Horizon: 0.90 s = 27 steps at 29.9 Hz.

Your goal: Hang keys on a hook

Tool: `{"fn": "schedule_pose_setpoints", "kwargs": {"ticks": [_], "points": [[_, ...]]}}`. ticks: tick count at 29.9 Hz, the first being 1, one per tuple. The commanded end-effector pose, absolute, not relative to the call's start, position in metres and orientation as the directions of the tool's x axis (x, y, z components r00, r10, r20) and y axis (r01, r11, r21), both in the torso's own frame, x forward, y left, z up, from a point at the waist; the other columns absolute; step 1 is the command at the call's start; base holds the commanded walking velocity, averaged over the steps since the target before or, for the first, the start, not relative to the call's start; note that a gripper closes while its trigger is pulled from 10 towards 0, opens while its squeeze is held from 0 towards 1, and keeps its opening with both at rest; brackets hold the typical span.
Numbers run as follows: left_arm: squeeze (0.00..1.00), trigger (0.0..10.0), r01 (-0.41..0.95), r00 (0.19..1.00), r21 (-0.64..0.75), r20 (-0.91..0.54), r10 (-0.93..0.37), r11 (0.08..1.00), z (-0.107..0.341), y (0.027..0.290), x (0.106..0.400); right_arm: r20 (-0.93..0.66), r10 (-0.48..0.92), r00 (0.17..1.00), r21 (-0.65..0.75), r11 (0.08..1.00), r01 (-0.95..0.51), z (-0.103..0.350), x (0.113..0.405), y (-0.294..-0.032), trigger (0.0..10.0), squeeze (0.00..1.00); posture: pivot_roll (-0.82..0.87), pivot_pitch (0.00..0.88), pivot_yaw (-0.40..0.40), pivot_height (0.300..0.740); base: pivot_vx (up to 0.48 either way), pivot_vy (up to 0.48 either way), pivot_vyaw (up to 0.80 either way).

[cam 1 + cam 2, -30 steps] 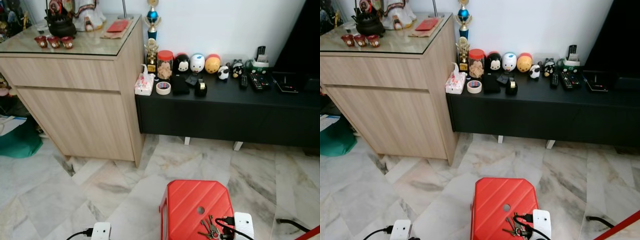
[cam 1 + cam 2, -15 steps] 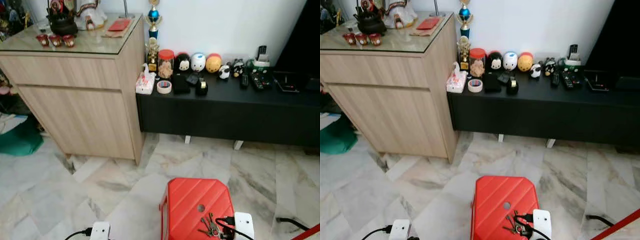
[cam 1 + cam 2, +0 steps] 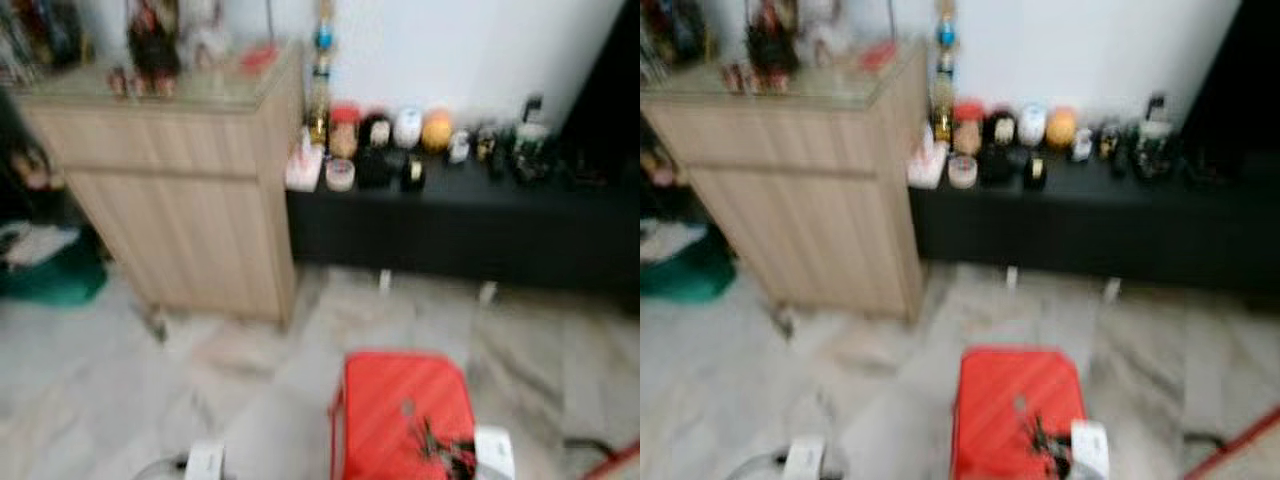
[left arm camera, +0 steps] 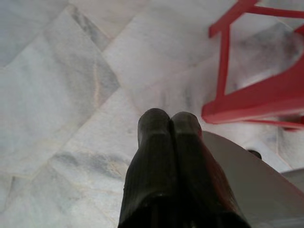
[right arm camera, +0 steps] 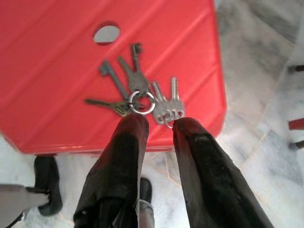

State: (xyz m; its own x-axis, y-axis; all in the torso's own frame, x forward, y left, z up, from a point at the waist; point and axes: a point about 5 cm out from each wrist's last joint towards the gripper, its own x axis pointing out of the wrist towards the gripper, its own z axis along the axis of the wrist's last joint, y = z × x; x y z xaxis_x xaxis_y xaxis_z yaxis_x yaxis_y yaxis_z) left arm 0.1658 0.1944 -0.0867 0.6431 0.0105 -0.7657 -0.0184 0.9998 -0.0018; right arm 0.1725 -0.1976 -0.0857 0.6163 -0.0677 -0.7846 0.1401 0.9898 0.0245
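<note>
Right fingers [image 5: 159, 124] slightly apart over keys [image 5: 140, 95] on red stool [image 5: 57, 80]

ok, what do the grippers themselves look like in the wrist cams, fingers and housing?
Left gripper: two long matte black fingers with rounded, blunt tips and a smooth rubbery look; a pale grey, curved object, separate from the gripper, lies beyond them. Right gripper: the same long black fingers, glossier near the tips. In the blurred head view, white box-like wrist parts show, one with a dark cable. No markings can be made out.
</note>
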Motion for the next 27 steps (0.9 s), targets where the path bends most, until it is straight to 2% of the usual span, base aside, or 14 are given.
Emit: {"fn": "schedule_pose_setpoints", "kwargs": {"ticks": [1, 15, 19, 20, 21, 22, 23, 25, 27], "points": [[0.0, 10.0, -0.017, 0.641, -0.011, -0.767, 0.002, 1.0, -0.087, 0.192, 0.166, -0.786, -0.074, 0.614, 0.023, 0.989, 0.148, -0.086, 0.171, -0.2, 10.0, 0.0, 0.01, 0.0, -0.02, 0.74, 0.0, 0.0, 0.0], [0.0, 10.0, -0.021, 0.662, -0.004, -0.75, 0.011, 1.0, -0.085, 0.193, 0.169, -0.753, -0.096, 0.65, 0.023, 0.985, 0.173, -0.083, 0.173, -0.201, 10.0, 0.0, 0.01, 0.0, -0.02, 0.74, 0.0, 0.0, 0.0], [0.0, 10.0, -0.031, 0.732, 0.022, -0.681, 0.037, 0.999, -0.075, 0.197, 0.183, -0.73, -0.088, 0.678, 0.033, 0.986, 0.164, -0.081, 0.176, -0.201, 10.0, 0.0, 0.01, 0.0, -0.02, 0.74, 0.0, 0.0, 0.0], [0.0, 10.0, -0.039, 0.798, 0.023, -0.601, 0.045, 0.999, -0.062, 0.2, 0.202, -0.712, -0.089, 0.696, 0.036, 0.986, 0.162, -0.08, 0.177, -0.201, 10.0, 0.0, 0.01, 0.0, -0.026, 0.74, 0.0, 0.0, 0.0], [0.0, 10.0, -0.039, 0.798, 0.023, -0.601, 0.045, 0.999, -0.062, 0.2, 0.202, -0.712, -0.089, 0.696, 0.036, 0.986, 0.162, -0.08, 0.177, -0.201, 10.0, 0.0, 0.01, 0.0, -0.026, 0.74, 0.0, 0.0, 0.0], [0.0, 10.0, -0.039, 0.831, 0.027, -0.554, 0.047, 0.999, -0.054, 0.201, 0.213, -0.702, -0.091, 0.706, 0.036, 0.986, 0.164, -0.079, 0.178, -0.202, 10.0, 0.0, 0.02, 0.0, -0.027, 0.74, 0.0, 0.0, 0.0], [0.0, 10.0, -0.032, 0.898, 0.043, -0.437, 0.047, 0.999, -0.033, 0.203, 0.237, -0.676, -0.103, 0.73, 0.028, 0.986, 0.165, -0.076, 0.18, -0.203, 10.0, 0.0, 0.02, 0.0, -0.03, 0.74, 0.0, 0.0, 0.0], [0.0, 10.0, -0.031, 0.904, 0.043, -0.425, 0.046, 0.999, -0.03, 0.203, 0.24, -0.673, -0.104, 0.732, 0.027, 0.986, 0.164, -0.076, 0.18, -0.203, 10.0, 0.0, 0.02, 0.0, -0.03, 0.74, 0.0, 0.0, 0.0], [0.0, 10.0, 0.011, 0.946, 0.039, -0.324, 0.002, 0.999, -0.013, 0.199, 0.256, -0.647, -0.111, 0.755, 0.027, 0.986, 0.167, -0.074, 0.181, -0.204, 10.0, 0.0, 0.01, 0.0, -0.029, 0.74, 0.0, 0.0, 0.0]]}}
